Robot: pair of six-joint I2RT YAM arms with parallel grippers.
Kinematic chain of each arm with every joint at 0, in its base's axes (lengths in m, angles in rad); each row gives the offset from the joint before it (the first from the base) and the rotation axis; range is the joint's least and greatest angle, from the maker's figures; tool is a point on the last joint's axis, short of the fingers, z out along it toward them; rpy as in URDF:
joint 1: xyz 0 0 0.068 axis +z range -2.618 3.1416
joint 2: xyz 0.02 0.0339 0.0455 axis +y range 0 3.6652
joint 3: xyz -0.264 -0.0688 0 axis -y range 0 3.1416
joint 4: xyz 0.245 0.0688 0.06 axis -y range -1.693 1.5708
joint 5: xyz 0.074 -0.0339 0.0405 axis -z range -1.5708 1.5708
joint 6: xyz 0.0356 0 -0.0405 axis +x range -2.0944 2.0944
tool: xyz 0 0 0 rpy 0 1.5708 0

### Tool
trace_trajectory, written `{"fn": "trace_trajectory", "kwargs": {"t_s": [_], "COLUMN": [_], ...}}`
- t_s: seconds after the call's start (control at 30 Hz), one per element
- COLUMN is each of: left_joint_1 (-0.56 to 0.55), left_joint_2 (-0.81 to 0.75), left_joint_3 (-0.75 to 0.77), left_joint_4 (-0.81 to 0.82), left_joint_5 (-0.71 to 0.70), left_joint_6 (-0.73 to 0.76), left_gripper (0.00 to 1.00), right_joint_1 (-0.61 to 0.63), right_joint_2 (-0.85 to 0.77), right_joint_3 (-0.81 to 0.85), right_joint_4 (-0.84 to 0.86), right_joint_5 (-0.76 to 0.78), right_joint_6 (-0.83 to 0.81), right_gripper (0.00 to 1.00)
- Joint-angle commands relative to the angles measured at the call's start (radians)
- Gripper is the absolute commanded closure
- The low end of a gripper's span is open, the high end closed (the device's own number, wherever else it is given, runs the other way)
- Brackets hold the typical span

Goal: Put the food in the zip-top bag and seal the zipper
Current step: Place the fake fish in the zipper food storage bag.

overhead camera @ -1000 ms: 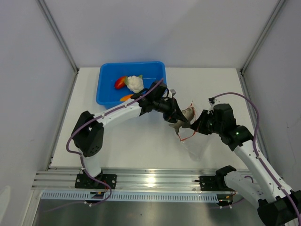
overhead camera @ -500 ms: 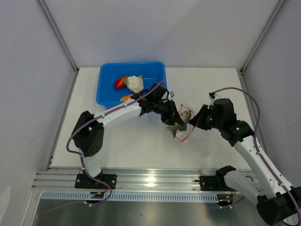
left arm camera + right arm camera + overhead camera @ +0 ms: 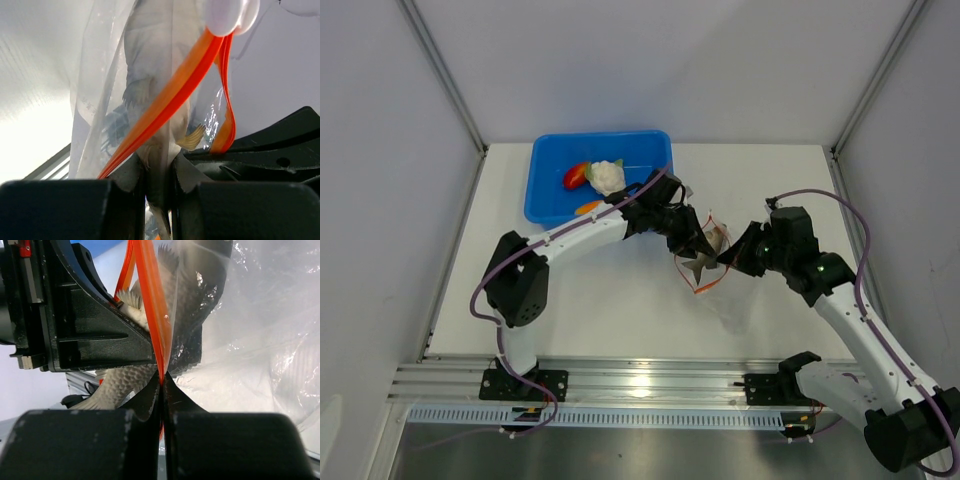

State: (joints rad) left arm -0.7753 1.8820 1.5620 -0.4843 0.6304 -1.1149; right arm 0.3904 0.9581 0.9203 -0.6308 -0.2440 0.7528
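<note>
above the bench [image 3: 610,320], the left pincer [image 3: 159,175], narrow on the fish [image 3: 150,60], feeds it into the bag [image 3: 260,315]; the right pincer [image 3: 162,390] grips the zipper [image 3: 150,295]. cauliflower [image 3: 607,178], pepper [image 3: 576,176] and carrot [image 3: 588,207] lie in the tub [image 3: 545,195]. next: release the fish cleanly inside.

From high behind the arms, the top camera looked down toward twelve o'clock over the white table [image 3: 620,320]. The left wrist camera faced four o'clock, the right nine, both close against the clear crinkly plastic bag [image 3: 260,315] and grey toy fish [image 3: 120,384] that all three views shared.
</note>
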Motion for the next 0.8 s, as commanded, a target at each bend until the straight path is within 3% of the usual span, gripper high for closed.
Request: {"fn": "trace_trajectory", "kwargs": {"t_s": [0.0,0.63,0.77], "left_joint_1": [0.007,0.005,0.005], "left_joint_2": [0.009,0.016,0.012], "left_joint_3": [0.04,-0.017,-0.025], "left_joint_4": [0.019,0.11,0.113], "left_joint_5": [-0.046,-0.104,-0.106], "left_joint_6": [0.02,0.0,0.026], "left_gripper": [0.99,0.99,0.88], "right_joint_1": [0.002,0.002,0.002], "right_joint_2": [0.007,0.022,0.019], "right_joint_3": [0.025,0.023,0.025], "right_joint_4": [0.019,0.034,0.031], "right_joint_5": [-0.021,-0.092,-0.101], "right_joint_6": [0.066,0.137,0.14], "right_gripper": [1.0,1.0,1.0]}}
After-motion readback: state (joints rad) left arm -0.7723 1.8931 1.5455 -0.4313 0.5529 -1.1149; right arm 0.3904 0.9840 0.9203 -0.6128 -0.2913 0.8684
